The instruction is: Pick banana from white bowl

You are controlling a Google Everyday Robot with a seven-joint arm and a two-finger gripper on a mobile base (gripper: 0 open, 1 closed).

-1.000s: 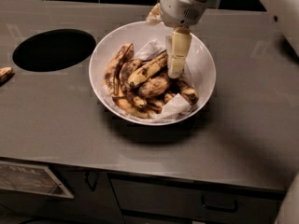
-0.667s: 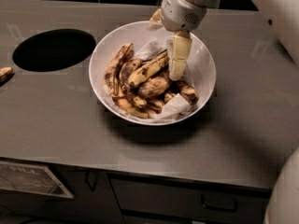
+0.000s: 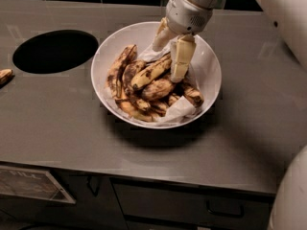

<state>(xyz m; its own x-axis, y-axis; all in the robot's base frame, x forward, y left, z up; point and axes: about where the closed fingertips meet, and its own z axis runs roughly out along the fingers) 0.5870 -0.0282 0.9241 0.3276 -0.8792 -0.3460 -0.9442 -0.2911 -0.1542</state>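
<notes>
Gripper (image 3: 167,62): it hung over the far right side of the white bowl (image 3: 120,40), pointing down into it, spread apart and clamped on nothing!
Fingers (image 3: 182,56): one pale finger sat at the back over the paper (image 3: 180,110), and the other reached down onto the heap.
Banana (image 3: 149,74): it lay on top of the pile, mid-bowl, slanting up to the right, its upper end right between the two fingers. Whether it touched them, I could not tell.
Other bananas (image 3: 157,89): darker and browner, they were packed around and under it.
Bowl: it stood on the grey counter (image 3: 57,123), just right of a round dark hole (image 3: 55,51).
Left edge: a small brownish piece (image 3: 5,75) lay on the counter.
</notes>
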